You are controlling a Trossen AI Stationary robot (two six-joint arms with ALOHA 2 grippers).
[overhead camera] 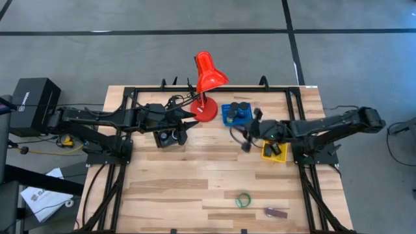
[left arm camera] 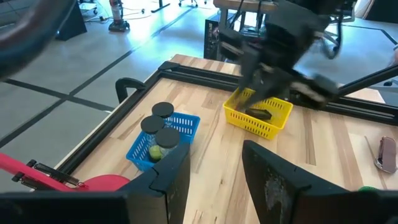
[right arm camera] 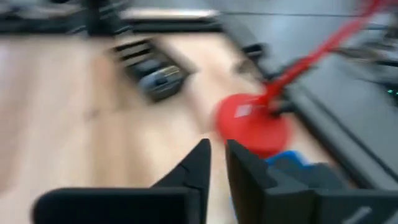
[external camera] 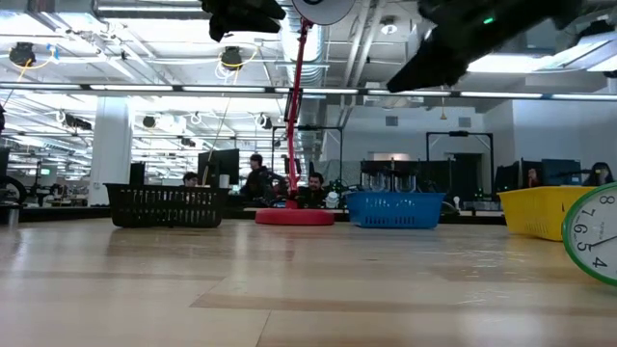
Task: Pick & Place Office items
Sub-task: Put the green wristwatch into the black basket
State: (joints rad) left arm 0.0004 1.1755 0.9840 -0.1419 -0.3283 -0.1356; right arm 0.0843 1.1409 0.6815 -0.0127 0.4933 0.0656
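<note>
Right gripper (overhead camera: 246,138) is raised between the blue tray (overhead camera: 227,117) and yellow tray (overhead camera: 265,155), fingers nearly together, nothing visibly between them. Left gripper (overhead camera: 184,125) waits by the black tray (overhead camera: 160,140), fingers apart, empty. Green-rimmed clock and maroon oblong (overhead camera: 275,212) lie loose near the table's front edge; black-lidded jars (overhead camera: 238,106) sit in the blue tray. We judge: reopen wide, descend square over the clock, avoid the red lamp (overhead camera: 207,81). No readable brands; only clock numerals (external camera: 596,231).

Two dark jointed arms w/ cables
</note>
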